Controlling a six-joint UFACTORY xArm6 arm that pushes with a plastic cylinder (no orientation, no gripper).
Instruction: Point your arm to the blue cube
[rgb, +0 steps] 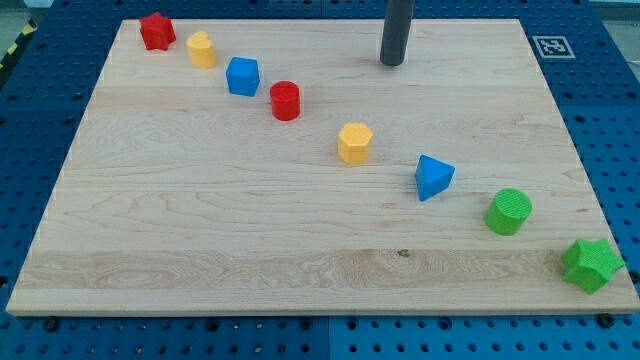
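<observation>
The blue cube (242, 76) sits on the wooden board (200, 220) near the view's top left, between a yellow block (202, 49) and a red cylinder (285, 101). My tip (391, 63) stands near the view's top centre, well to the right of the blue cube and a little higher in the view, touching no block. The rod rises straight out of the view's top.
A diagonal row of blocks runs from top left to bottom right: a red star (157, 31), a yellow block, a blue cube, a red cylinder, a yellow hexagonal block (354, 143), a blue triangular block (433, 177), a green cylinder (509, 211), a green star (591, 264). A marker tag (551, 46) sits beyond the board's top right corner.
</observation>
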